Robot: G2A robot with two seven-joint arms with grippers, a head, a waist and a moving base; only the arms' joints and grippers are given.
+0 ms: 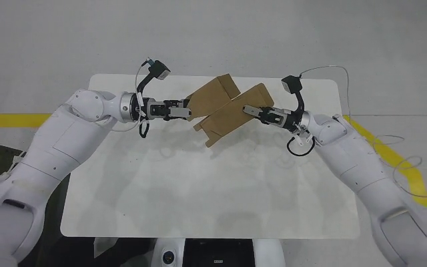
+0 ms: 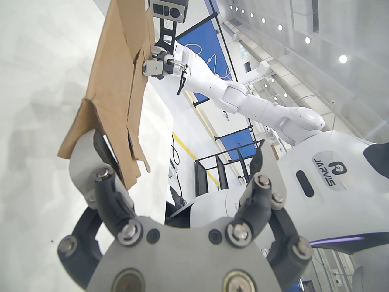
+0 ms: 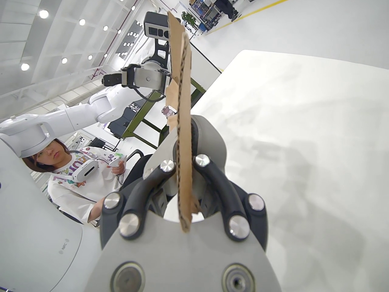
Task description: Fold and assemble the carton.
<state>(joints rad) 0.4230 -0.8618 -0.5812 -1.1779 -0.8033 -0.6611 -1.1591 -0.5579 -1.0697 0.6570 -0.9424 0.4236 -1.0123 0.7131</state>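
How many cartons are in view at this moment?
1. One flattened cardboard carton is held above the table, between the arms: the right gripper is clamped on one edge, the open left gripper is at the other end. None seems hidden.

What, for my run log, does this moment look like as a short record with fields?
carton: brown cardboard, mostly flat, not yet a box, held up above the table
right gripper: shut on one edge of the carton
left gripper: open, one finger against the carton's opposite end
table: white
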